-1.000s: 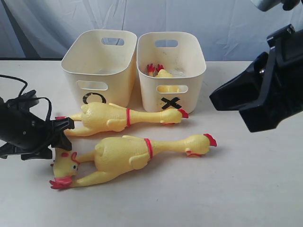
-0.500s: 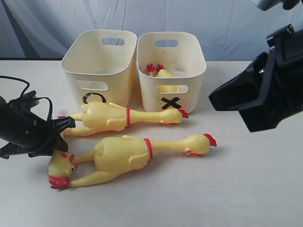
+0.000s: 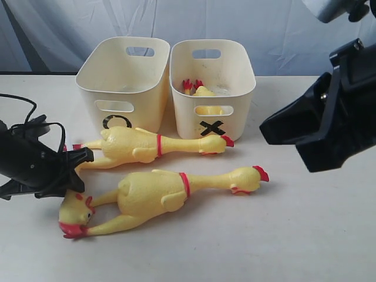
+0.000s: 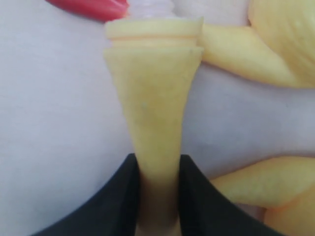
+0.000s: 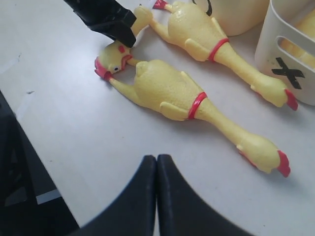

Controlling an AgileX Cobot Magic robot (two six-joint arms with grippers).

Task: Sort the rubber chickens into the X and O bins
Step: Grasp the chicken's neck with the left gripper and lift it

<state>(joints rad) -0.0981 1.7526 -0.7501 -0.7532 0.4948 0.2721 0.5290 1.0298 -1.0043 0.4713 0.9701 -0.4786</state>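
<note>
Now the left gripper [image 3: 78, 171] grips the small chicken [image 3: 75, 212] by its thin neck at the near left, head hanging just beside the legs of the near big chicken [image 3: 155, 194]. Soft rubber may slip free, or snag those legs on the lift. Right gripper [image 5: 156, 164] hangs pinched together, empty; the X bin [image 3: 244, 111] holds 1 sorted chicken [image 3: 204, 91].

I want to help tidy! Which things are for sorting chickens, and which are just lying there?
For the job: X bin, O bin, small chicken, near big chicken, far big chicken, chicken inside X bin.
Just lying about: backdrop cloth.
</note>
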